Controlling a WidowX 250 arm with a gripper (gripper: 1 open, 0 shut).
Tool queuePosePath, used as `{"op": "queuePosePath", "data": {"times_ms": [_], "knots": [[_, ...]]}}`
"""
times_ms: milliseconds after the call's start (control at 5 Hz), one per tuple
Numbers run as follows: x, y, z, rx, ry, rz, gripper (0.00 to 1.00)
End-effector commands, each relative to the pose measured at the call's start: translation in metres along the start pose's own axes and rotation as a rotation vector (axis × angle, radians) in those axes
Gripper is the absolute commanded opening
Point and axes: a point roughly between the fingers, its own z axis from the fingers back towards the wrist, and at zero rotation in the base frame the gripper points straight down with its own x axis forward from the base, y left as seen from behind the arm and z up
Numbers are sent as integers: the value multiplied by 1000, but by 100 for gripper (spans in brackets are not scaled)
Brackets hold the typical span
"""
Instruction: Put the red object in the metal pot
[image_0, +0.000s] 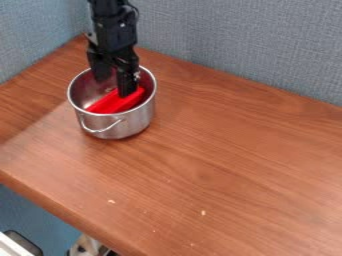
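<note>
You get even, soft light with no harsh shadows — only a faint dark patch under the metal pot (112, 100) at upper left. Its steel side carries small bright glints. The whole frame is low-resolution and slightly soft — the wooden table (201, 160) keeps a dull sheen.

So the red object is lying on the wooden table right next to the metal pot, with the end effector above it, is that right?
Not quite. In the camera view the red object lies inside the metal pot, not beside it on the wooden table. The end effector is indeed above it, reaching down into the pot's mouth.
</note>
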Motion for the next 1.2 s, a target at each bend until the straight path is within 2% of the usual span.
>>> {"op": "queuePosePath", "data": {"times_ms": [0, 400, 800, 1000], "knots": [[0, -8, 27, 53, -35, 2, 100], [7, 2, 12, 70, 0, 82, 100], [9, -1, 3, 88, 26, 99, 100], [11, -3, -4, 93, 36, 108, 0]]}}
